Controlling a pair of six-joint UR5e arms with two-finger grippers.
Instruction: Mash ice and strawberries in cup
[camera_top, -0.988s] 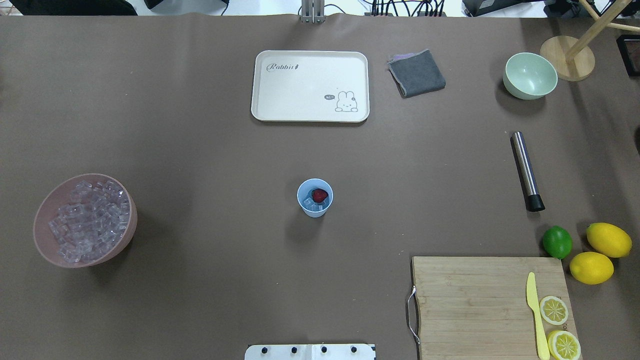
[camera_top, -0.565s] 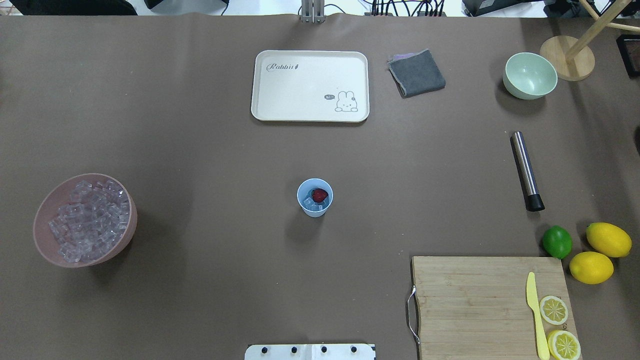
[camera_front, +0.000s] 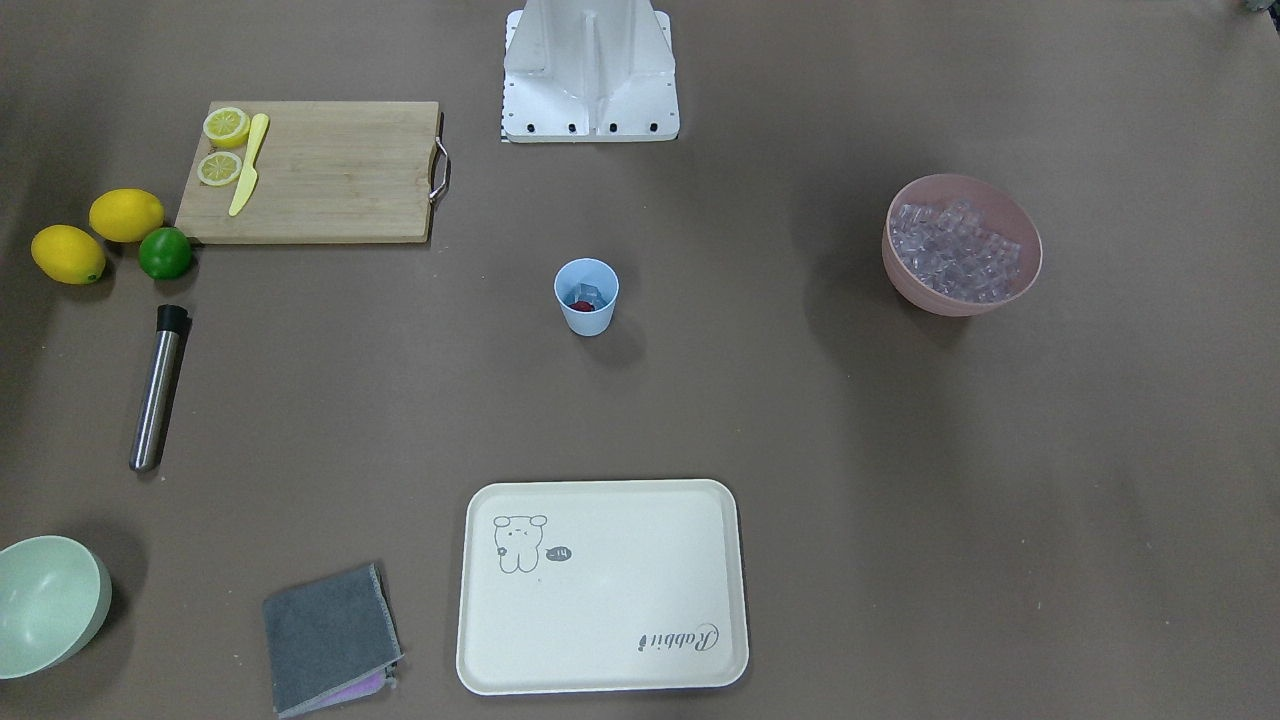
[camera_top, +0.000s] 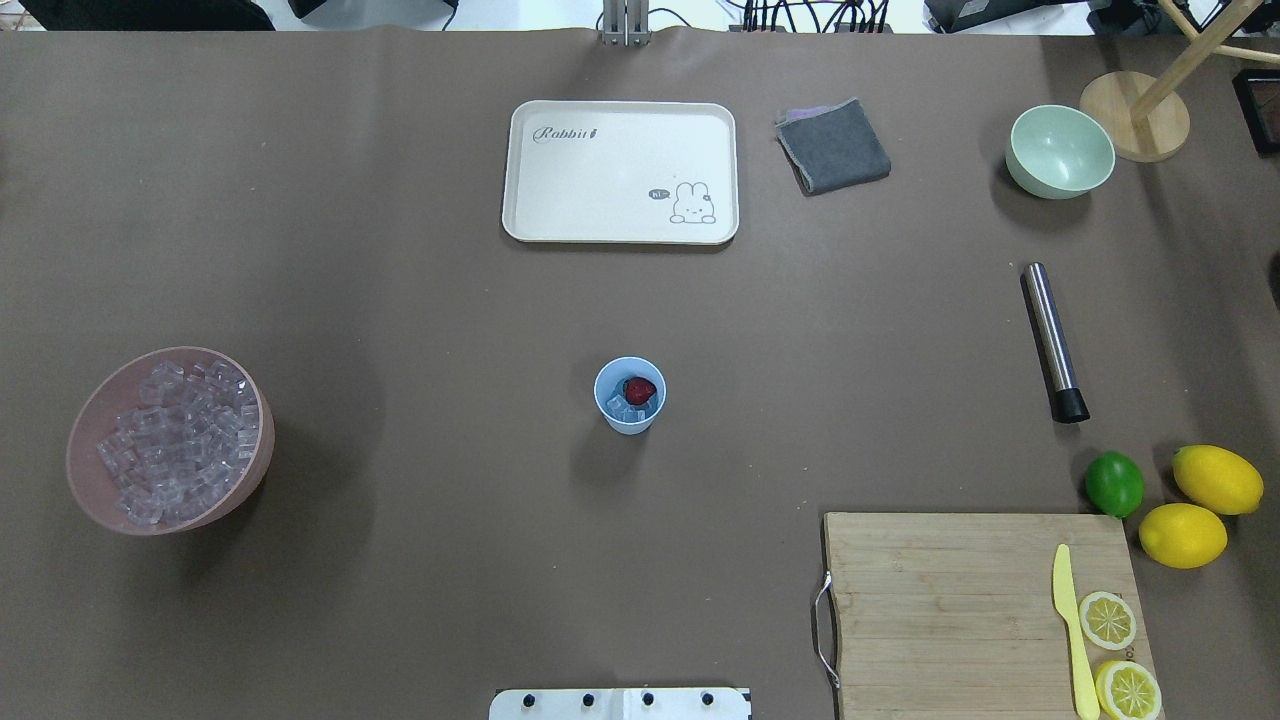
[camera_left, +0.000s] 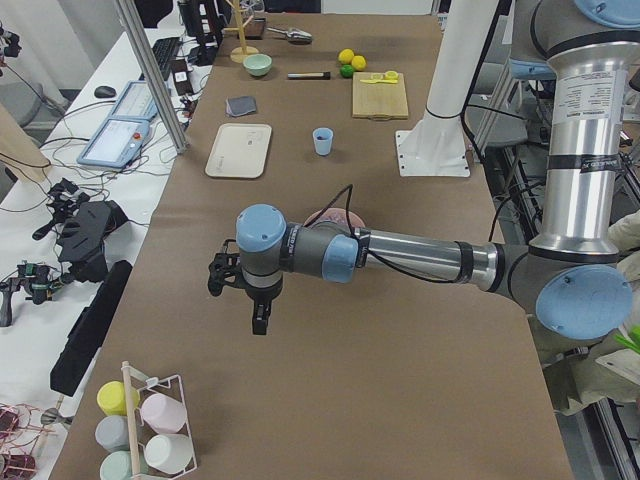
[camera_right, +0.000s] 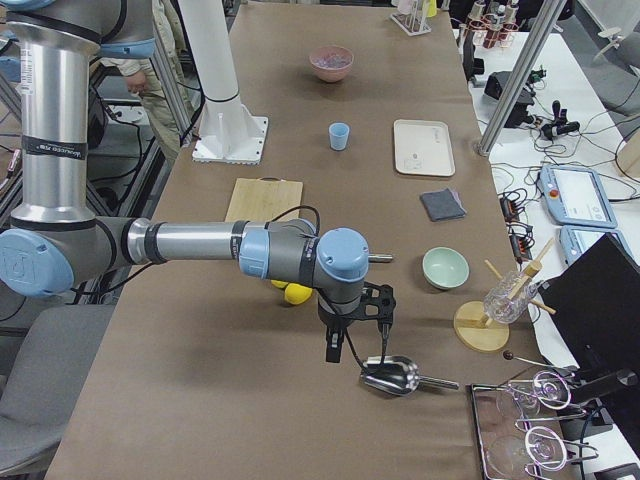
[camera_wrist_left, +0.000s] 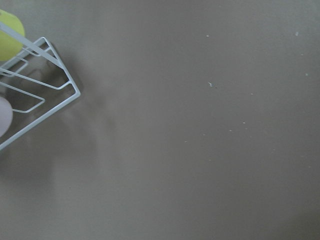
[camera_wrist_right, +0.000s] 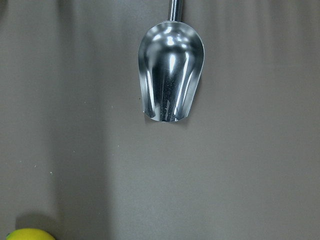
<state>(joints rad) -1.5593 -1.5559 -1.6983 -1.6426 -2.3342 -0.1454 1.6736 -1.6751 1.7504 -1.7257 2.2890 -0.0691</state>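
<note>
Both hands: left hand (camera_left: 248, 306), right hand (camera_right: 345, 343), side views only, grip unreadable.

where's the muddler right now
In the overhead view the muddler lies flat on the right side, between the green bowl and the lime, touching neither.

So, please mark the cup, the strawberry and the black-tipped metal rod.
cup (camera_top: 628, 421), overhead exterior view, on its outer wall.
strawberry (camera_top: 640, 390), overhead exterior view, on its red body.
metal rod (camera_top: 1052, 340), overhead exterior view, on the middle of its shaft.
</note>
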